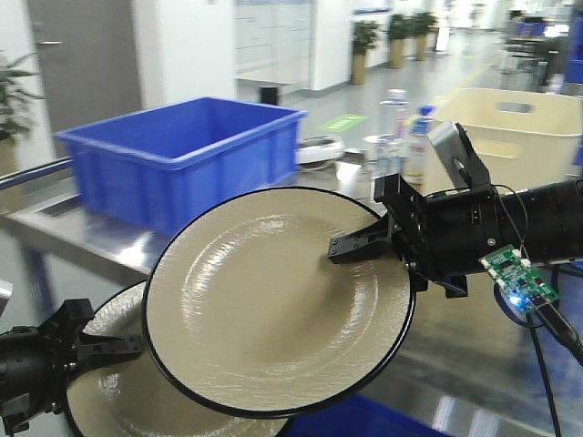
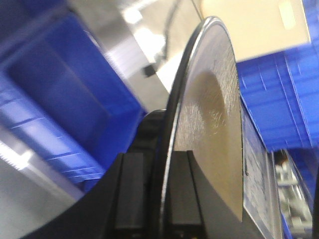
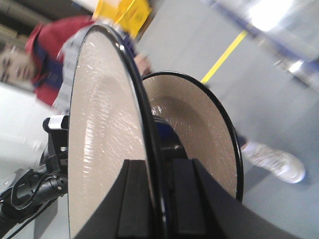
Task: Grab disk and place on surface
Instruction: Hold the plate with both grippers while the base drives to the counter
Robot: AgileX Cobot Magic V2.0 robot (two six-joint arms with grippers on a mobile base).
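Note:
Two beige disks with black rims are held up in the air, overlapping. My right gripper (image 1: pixel 360 244) is shut on the right edge of the upper disk (image 1: pixel 273 309); in the right wrist view that disk (image 3: pixel 99 139) stands edge-on between the jaws of the right gripper (image 3: pixel 159 199). At the lower left, my left gripper (image 1: pixel 109 346) is shut on the left rim of the lower disk (image 1: pixel 114 396), which is partly hidden behind the upper one. The left wrist view shows this disk (image 2: pixel 214 114) clamped in the left gripper (image 2: pixel 162 199). The glossy tabletop surface (image 1: pixel 55 223) lies behind and below.
A large blue bin (image 1: pixel 182 155) stands on the tabletop at the back left. A beige bin (image 1: pixel 519 127) and some bottles (image 1: pixel 401 137) are at the back right. More blue crates (image 2: pixel 279 99) lie below. A person in red (image 3: pixel 40 55) is nearby.

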